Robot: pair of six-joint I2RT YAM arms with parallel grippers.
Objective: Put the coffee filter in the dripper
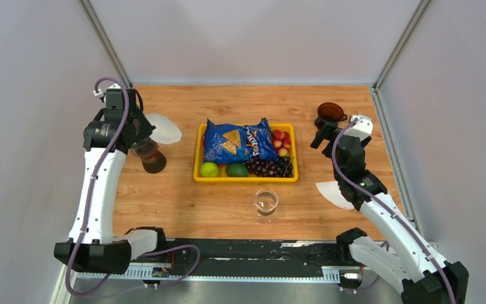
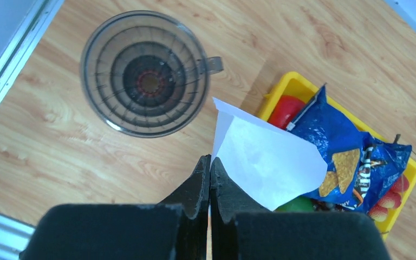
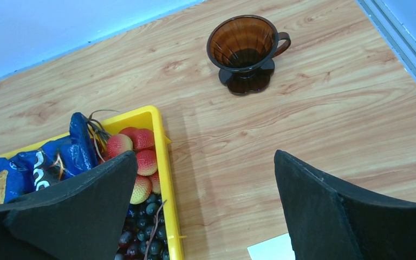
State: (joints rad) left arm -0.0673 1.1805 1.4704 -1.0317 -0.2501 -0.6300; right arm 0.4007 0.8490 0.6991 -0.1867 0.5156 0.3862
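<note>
A: What is the step in hand, and how should it go?

B: Start from the desk (image 1: 183,209). The tray (image 1: 247,179) sits mid-desk, and the grey dripper (image 2: 146,73) stands upright to the tray's left, mouth up. The filter (image 2: 268,162) hangs in the air between that dripper and the tray, beside the rim and not over it. The left claw (image 2: 210,162) is pinched fully shut on the filter's edge. I judge this to be the carry. Move away from the tray until the paper is over the dripper's centre. Lower it until it is inside the rim, and only then let go.

A: Any catch?

B: The filter looks folded flat, so it may lie across the cone instead of seating. The dripper also looks light, so a knock on its rim could tip it.

A: And the other side?

B: The right claw (image 3: 201,162) is spread wide with nothing in it. It is to the tray's right and faces a brown dripper (image 3: 245,46) beyond the tray's far right corner.

A: What can't you make out?

B: No view shows how high the filter hangs above the dripper. From above, the left arm (image 1: 101,183) covers its claw and part of the dripper. A second filter (image 1: 328,190) lies right of the tray, partly under the right arm (image 1: 386,212). In the wrist view the finger bodies hide how much paper is pinched. I also cannot tell which end of the filter is its tip.
</note>
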